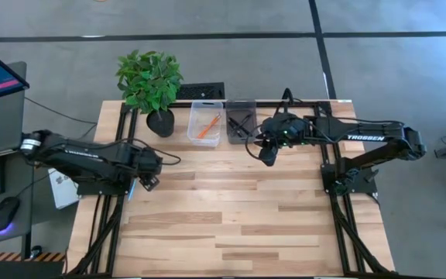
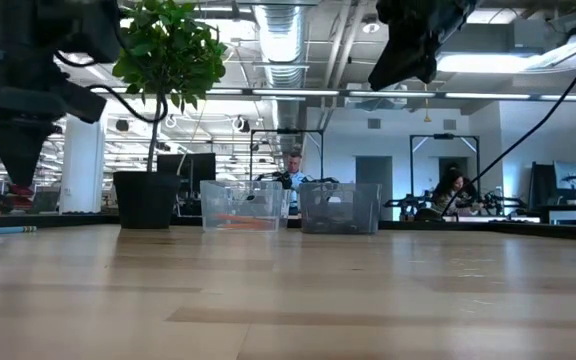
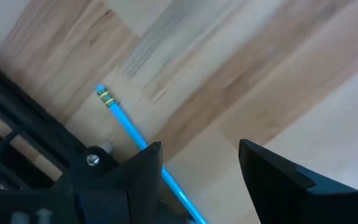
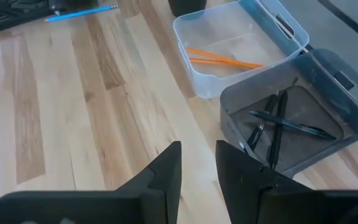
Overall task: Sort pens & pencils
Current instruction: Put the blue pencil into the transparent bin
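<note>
Two orange pencils (image 4: 225, 59) lie in the clear bin (image 1: 206, 122). Several black pens (image 4: 278, 124) lie crossed in the grey bin (image 1: 240, 120) beside it. A blue pencil (image 3: 120, 115) with a yellow band lies flat on the wood near the table's left edge. My left gripper (image 3: 197, 152) hangs open above it, pointing down; the pencil runs under one finger (image 3: 148, 162), and the low view shows the gripper (image 2: 16, 185) clear of the table. My right gripper (image 4: 197, 155) hovers near the grey bin, slanting down, its fingers a narrow gap apart with nothing between them.
A potted plant (image 1: 149, 81) stands at the far left of the table, next to the clear bin. Black frame rails (image 1: 118, 132) run along the table's left and right sides. Bare wood (image 1: 231, 209) fills the middle and near part of the table.
</note>
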Available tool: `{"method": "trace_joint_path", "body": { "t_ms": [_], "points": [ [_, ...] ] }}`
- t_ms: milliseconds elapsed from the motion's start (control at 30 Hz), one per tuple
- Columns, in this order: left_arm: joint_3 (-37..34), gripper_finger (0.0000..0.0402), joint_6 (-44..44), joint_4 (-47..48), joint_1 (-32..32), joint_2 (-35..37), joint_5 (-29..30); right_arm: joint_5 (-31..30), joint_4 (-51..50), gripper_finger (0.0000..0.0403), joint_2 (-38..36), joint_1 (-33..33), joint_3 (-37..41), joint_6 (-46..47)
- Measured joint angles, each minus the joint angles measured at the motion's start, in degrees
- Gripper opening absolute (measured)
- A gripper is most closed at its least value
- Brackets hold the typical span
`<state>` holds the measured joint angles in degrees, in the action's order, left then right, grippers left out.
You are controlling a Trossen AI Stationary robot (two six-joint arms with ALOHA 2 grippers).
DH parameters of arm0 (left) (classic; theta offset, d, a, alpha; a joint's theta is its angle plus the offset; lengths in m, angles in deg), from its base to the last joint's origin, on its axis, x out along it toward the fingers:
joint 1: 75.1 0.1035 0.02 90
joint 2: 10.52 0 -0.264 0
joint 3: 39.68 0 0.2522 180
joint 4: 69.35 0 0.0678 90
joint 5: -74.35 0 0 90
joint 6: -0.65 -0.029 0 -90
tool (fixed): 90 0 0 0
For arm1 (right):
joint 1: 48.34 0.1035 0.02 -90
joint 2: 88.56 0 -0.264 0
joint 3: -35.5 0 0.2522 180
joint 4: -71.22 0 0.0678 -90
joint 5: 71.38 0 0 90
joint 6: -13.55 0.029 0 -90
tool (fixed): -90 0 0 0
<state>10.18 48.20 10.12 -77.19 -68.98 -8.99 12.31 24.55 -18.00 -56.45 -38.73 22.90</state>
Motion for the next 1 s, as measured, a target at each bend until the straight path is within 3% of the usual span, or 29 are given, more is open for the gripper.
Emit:
{"method": "trace_joint_path", "body": {
  "t_ms": [433,700,1000],
  "points": [
    [0.00,0.0204,2.51,0.81,9.61,-10.77,-0.85,0.02,0.61,0.0122,0.00,2.61,-0.02,0.79],
    [0.02,0.0204,-5.62,0.09,16.99,-16.43,-0.51,0.02,0.68,0.0122,0.00,4.35,-0.04,0.85],
    [0.09,0.0204,-7.54,-3.46,24.96,-17.68,-0.91,0.02,0.37,0.0123,0.00,6.68,-0.07,0.85]
  ]
}}
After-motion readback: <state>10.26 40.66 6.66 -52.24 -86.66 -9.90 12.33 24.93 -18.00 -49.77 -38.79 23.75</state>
